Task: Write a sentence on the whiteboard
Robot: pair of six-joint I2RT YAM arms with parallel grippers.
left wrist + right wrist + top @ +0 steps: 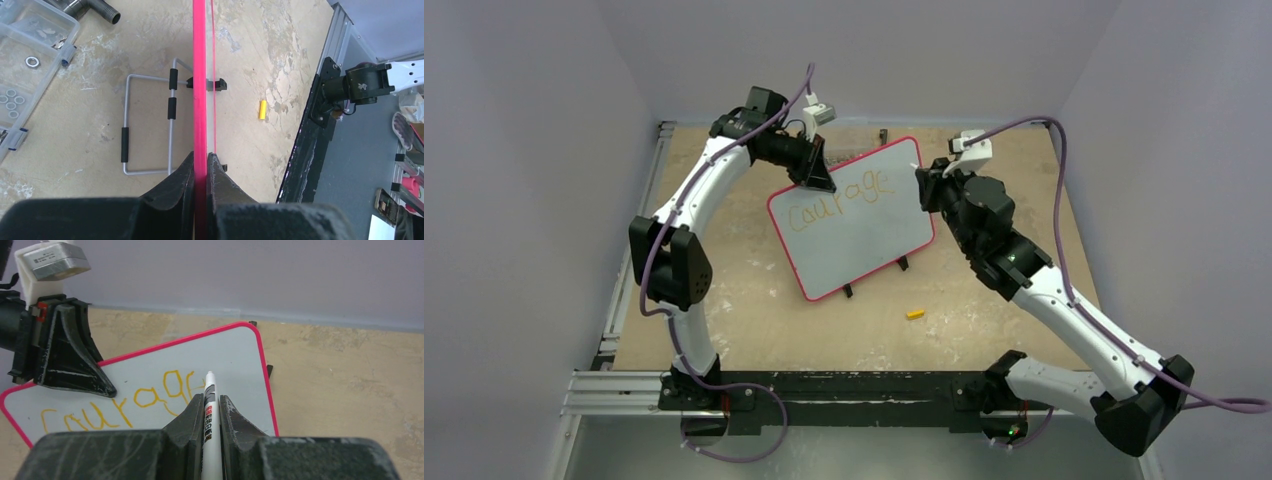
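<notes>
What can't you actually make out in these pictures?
Right wrist view: the marker in the right pincer covers the end of the lettering; its label is too small to read.
Left wrist view: the whiteboard is edge-on, its face unseen.
Top view: whether the marker tip touches the whiteboard is too small to tell.

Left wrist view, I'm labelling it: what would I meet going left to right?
Clear plastic box of metal washers → grey wire stand with black sleeves → thin red-pink rim of the whiteboard → small yellow cylinder → black metal base rail
</notes>
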